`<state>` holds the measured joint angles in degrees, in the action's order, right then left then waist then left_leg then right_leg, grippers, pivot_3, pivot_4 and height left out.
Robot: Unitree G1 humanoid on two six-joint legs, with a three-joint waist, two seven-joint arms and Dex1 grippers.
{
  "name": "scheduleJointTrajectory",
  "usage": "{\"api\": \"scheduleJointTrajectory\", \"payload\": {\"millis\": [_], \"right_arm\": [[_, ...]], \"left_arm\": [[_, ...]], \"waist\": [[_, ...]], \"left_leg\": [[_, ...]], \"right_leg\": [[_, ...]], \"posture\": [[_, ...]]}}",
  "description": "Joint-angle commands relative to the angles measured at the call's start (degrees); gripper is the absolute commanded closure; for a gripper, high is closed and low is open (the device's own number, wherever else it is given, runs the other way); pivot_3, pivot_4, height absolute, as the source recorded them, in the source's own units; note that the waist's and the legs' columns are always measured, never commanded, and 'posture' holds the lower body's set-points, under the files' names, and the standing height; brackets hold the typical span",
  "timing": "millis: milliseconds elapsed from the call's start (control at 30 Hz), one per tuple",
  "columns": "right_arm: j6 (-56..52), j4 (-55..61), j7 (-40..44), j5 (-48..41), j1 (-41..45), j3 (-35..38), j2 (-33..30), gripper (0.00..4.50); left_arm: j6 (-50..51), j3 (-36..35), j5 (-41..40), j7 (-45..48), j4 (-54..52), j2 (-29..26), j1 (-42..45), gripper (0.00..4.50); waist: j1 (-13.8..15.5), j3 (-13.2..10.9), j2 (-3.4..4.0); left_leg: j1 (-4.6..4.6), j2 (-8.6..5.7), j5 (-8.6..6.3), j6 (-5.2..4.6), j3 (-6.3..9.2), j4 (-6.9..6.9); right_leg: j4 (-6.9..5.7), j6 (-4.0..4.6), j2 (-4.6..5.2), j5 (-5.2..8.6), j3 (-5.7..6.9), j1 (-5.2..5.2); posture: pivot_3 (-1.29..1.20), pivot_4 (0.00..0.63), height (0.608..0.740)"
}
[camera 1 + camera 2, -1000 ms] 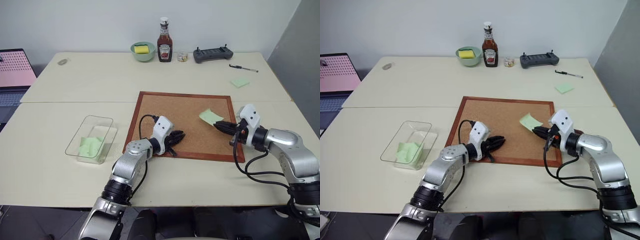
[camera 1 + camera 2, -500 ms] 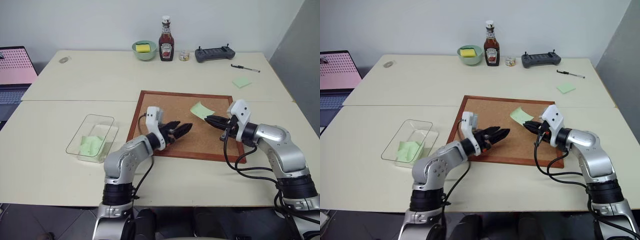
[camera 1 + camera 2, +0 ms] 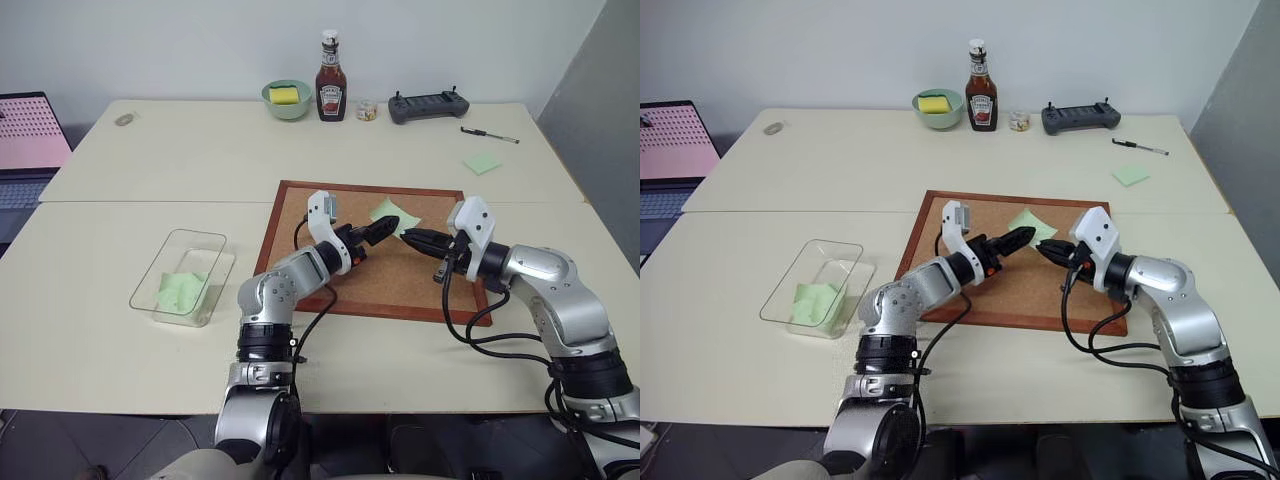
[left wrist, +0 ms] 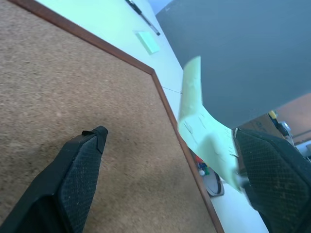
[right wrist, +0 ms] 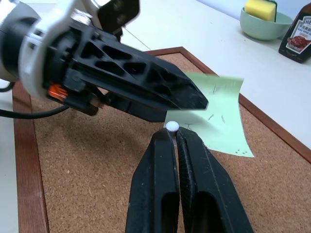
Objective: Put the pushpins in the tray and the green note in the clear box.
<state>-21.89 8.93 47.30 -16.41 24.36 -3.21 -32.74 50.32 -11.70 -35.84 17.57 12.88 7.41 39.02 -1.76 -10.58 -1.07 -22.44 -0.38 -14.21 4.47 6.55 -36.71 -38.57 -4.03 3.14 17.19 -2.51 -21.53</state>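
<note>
A brown cork board (image 3: 330,215) with a reddish wooden frame lies mid-table. A red ketchup bottle (image 3: 329,67) stands beside a pale green bowl (image 3: 286,102) holding a yellow sponge (image 3: 284,95).

The left pincer (image 4: 170,179) stands wide apart over the cork board (image 4: 73,87), with the green note (image 4: 201,131) raised edge-on beside its lower-right finger (image 4: 277,174); pen (image 4: 143,17) at top.

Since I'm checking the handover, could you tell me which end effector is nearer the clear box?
The left end effector, though it hangs over the corkboard, well right of the clear box; the right end effector is farther right.
</note>
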Motion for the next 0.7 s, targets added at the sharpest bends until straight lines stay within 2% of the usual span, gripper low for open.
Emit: {"api": "scheduleJointTrajectory", "payload": {"millis": [33,100,200,700], "right_arm": [[0.1,2.5,-0.3,0.1,1.2,0.2,-0.2,4.5],[0.3,2.6,-0.3,0.2,1.3,0.1,-0.3,4.5],[0.4,2.6,-0.4,0.3,1.4,0.0,-0.2,4.5],[1.5,2.5,-0.4,1.7,1.7,-0.4,0.4,4.5]], "left_arm": [[-1.5,-0.6,-2.3,-0.1,1.9,2.8,2.8,0.01],[-1.6,-1.0,-3.3,-0.1,2.6,3.0,3.4,0.01],[-1.3,-1.7,-5.0,-0.5,3.5,3.5,3.9,0.41],[1.4,-1.7,-12.2,-1.6,2.6,4.1,3.3,3.54]], "waist": [[0.0,0.0,0.0],[0.0,0.0,0.0],[0.0,0.0,0.0],[0.0,0.0,0.0]], "left_leg": [[0.0,0.0,0.0,0.0,0.0,0.0],[0.0,0.0,0.0,0.0,0.0,0.0],[0.0,0.0,0.01,0.01,0.0,0.0],[-0.01,0.0,0.04,0.07,0.0,0.0]], "right_leg": [[0.0,0.0,0.0,0.0,0.0,0.0],[0.0,0.0,0.0,0.0,0.0,-0.02],[-0.01,0.0,0.0,0.0,-0.01,-0.02],[-0.01,0.0,0.0,0.0,0.0,-0.02]], "posture": [[0.0,0.15,0.74],[0.0,0.15,0.74],[0.0,0.15,0.74],[0.0,0.15,0.74]]}}
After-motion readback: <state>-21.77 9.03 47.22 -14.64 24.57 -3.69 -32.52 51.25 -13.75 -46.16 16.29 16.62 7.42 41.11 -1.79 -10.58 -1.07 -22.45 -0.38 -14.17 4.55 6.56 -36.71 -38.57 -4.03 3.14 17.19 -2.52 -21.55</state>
